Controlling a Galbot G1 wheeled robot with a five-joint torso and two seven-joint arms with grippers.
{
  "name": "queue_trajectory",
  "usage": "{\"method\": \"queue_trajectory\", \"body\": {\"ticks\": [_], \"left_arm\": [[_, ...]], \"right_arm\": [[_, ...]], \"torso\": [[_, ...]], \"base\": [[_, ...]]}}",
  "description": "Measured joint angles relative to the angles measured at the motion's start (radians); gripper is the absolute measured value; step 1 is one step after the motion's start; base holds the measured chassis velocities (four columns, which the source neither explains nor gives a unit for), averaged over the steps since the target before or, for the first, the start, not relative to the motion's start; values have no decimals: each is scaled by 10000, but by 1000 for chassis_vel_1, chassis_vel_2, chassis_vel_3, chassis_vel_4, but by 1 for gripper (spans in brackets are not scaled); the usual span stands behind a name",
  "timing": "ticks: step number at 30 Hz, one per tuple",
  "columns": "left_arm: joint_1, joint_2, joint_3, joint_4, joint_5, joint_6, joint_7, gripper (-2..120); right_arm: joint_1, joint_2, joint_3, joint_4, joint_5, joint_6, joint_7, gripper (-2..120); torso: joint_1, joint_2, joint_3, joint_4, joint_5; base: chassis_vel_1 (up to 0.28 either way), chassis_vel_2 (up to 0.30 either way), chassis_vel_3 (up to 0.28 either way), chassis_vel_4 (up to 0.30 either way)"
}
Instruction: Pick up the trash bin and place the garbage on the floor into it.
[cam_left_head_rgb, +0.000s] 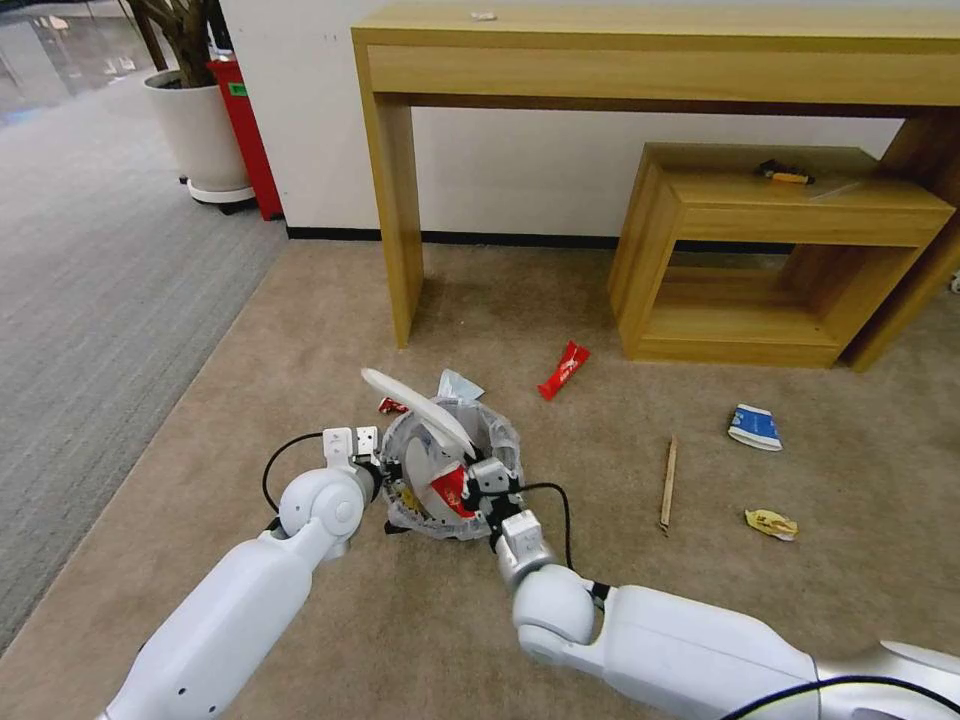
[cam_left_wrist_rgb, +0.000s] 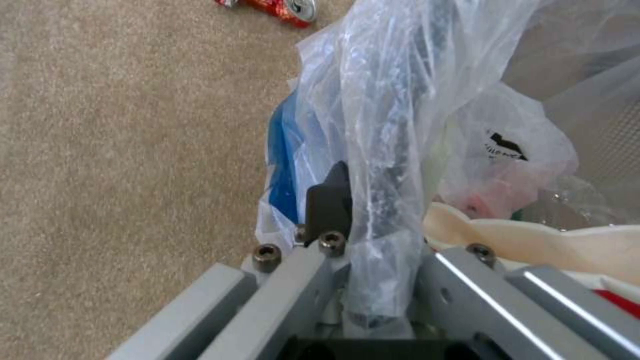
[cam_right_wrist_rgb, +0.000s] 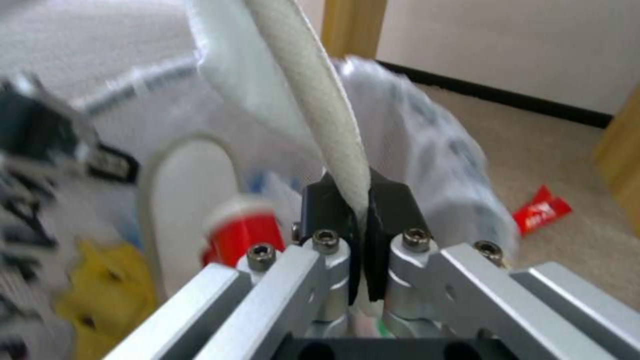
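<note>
The trash bin (cam_left_head_rgb: 505, 440), with a crinkled plastic liner, stands on the beige floor (cam_left_head_rgb: 420, 620) between my arms. My left gripper (cam_left_head_rgb: 372, 470) is shut on its rim and liner (cam_left_wrist_rgb: 400, 100). Over the bin's mouth, my right gripper (cam_left_head_rgb: 478, 478) is shut on a white slipper (cam_left_head_rgb: 420, 405) that slants up out of the bin (cam_right_wrist_rgb: 427, 150); the slipper's sole (cam_right_wrist_rgb: 327, 100) sits between the black fingers (cam_right_wrist_rgb: 393, 205). A red-white cup (cam_right_wrist_rgb: 243, 230) lies inside. On the carpet lie a red wrapper (cam_left_head_rgb: 563, 370), a wooden stick (cam_left_head_rgb: 668, 485), a blue-white carton (cam_left_head_rgb: 755, 427) and a yellow wrapper (cam_left_head_rgb: 771, 523).
A wooden desk leg (cam_left_head_rgb: 395, 200) stands just behind the bin, and a low wooden shelf (cam_left_head_rgb: 760, 250) is at the back right. A white plant pot (cam_left_head_rgb: 200, 130) and a red box (cam_left_head_rgb: 245, 120) stand far left by the grey striped carpet (cam_left_head_rgb: 90, 300).
</note>
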Motion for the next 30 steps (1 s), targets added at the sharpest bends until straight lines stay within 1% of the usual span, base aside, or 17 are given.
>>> {"method": "queue_trajectory", "body": {"ticks": [6,12,14,15,17,18,19,21,22,23,24,25,28,29,30], "left_arm": [[61,19,-104,-123,-41,-21,1,0],[250,108,-163,-813,-244,-8,-132,0],[276,120,-165,-956,-284,8,-174,0],[276,120,-165,-956,-284,8,-174,0],[328,113,-162,-1025,-283,15,-190,0],[350,102,-163,-1017,-261,15,-190,0],[350,102,-163,-1017,-261,15,-190,0],[410,72,-166,-991,-209,7,-184,0],[410,72,-166,-991,-209,7,-184,0],[428,64,-172,-990,-197,4,-180,0],[445,50,-174,-991,-189,3,-172,0],[445,50,-174,-991,-189,3,-172,0],[392,-43,-141,-849,-185,-15,-144,0],[392,-43,-141,-849,-185,-15,-144,0],[363,-82,-123,-803,-181,-25,-144,0]], "right_arm": [[-407,-229,303,-187,-234,144,-146,2],[-807,-252,536,-630,-446,281,-206,2],[-866,-213,553,-719,-466,284,-205,7],[-866,-213,553,-719,-466,284,-205,7],[-901,-129,557,-791,-476,271,-190,21],[-896,-117,543,-786,-475,250,-185,24],[-896,-117,543,-786,-475,250,-185,24],[-861,-97,488,-746,-448,195,-149,34],[-861,-97,488,-746,-448,195,-149,34],[-841,-92,474,-728,-430,165,-132,37],[-809,-82,454,-717,-411,137,-102,44],[-809,-82,454,-717,-411,137,-102,44],[-679,-75,331,-594,-310,19,-34,61],[-679,-75,331,-594,-310,19,-34,61],[-654,-65,301,-556,-270,-18,4,65]], "torso": [[0,0,-1,6,3],[-2,1,-2,6,5],[-2,2,-3,6,7],[-2,2,-3,6,7],[-3,3,-3,5,7],[-2,3,-3,6,6],[-2,3,-3,6,6],[-3,3,-4,8,6],[-3,3,-4,8,6],[-3,3,-4,8,7],[-4,4,-4,8,7],[-4,4,-4,8,7],[-4,4,-4,6,5],[-4,4,-4,6,5],[-4,4,-4,8,7]], "base": [[0,0,0,0],[0,0,0,0],[0,0,0,0],[0,0,0,0],[0,0,0,0],[0,0,0,0],[0,0,0,0],[0,0,0,0],[0,0,0,0],[0,0,0,0],[0,0,0,0],[0,0,0,0],[0,0,0,0],[0,0,0,0],[0,0,0,0]]}}
